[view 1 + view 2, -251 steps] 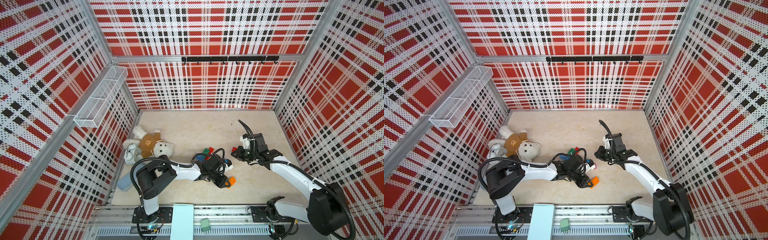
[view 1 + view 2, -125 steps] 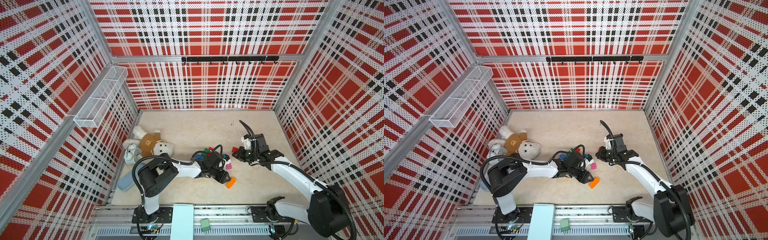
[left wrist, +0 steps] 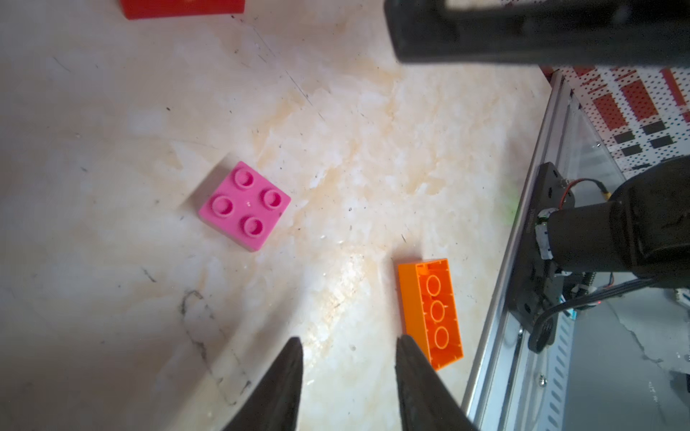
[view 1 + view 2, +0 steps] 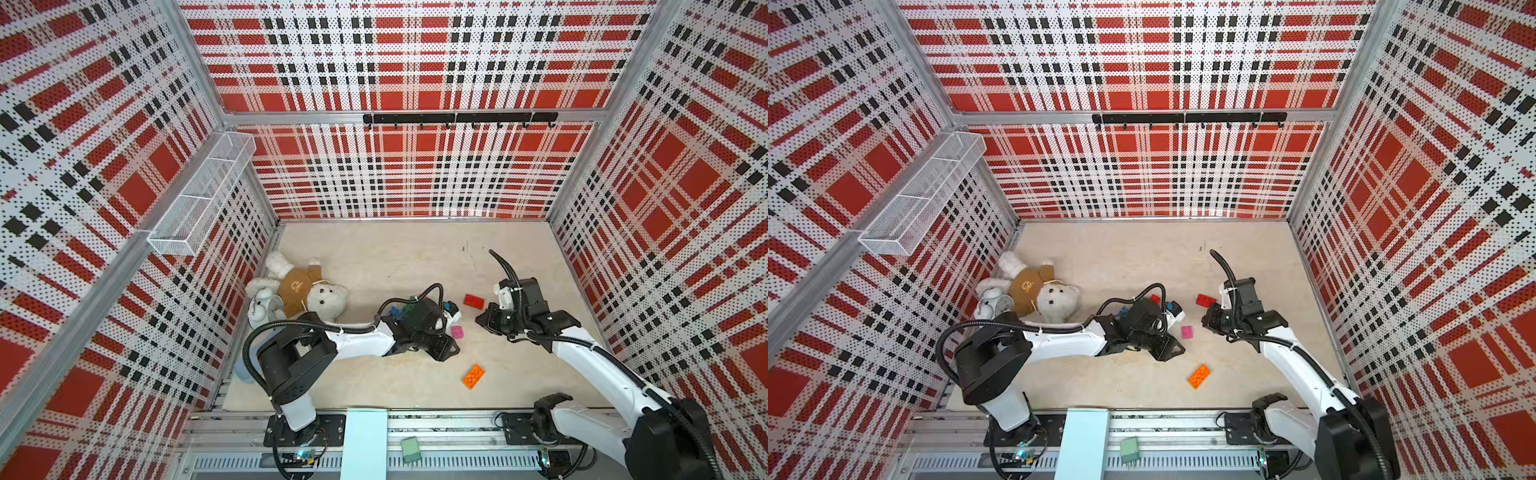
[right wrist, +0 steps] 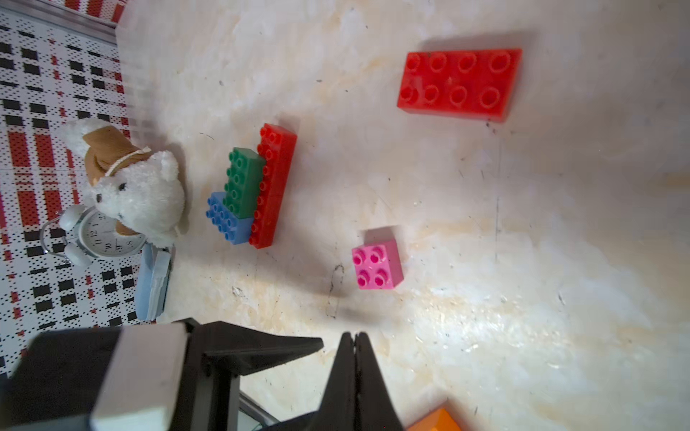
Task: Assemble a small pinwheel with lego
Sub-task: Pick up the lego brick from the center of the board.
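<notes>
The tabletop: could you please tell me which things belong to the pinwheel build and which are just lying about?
Job: pink square brick, orange brick, loose red brick, joined green-blue-red bricks.
Lying about: teddy bear, alarm clock.

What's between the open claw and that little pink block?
Nothing. In the left wrist view, only bare tabletop lies between the left claw and the pink block; the orange brick sits off to one side.
</notes>
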